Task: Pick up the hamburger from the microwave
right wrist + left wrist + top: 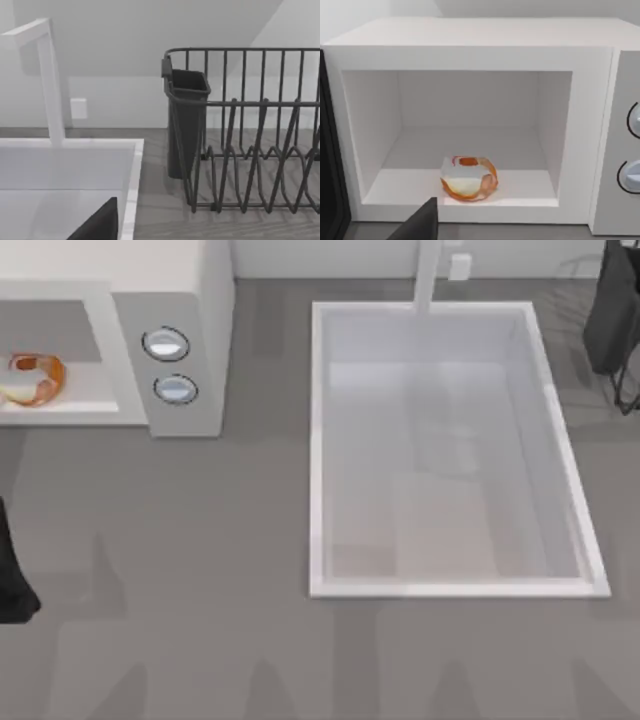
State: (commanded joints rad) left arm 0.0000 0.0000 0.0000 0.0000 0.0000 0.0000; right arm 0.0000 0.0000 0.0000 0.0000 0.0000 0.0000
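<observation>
Here, the hamburger (36, 379) lies on the floor of the microwave (190, 330) cavity at about ten o'clock on the table — cut off by the frame edge in our top view. Our left wrist view faces the open cavity, the hamburger (468, 178) near the front lip. Of our left gripper we see one dark finger tip (422, 222) — we cannot tell how wide it stands. Our right wrist view shows the sink (70, 170), faucet (47, 75) and dish rack (240, 135).

White sink basin (450, 585) with tap (428, 275) mid-table — dark wire dish rack (260, 150) beside it, at right.
</observation>
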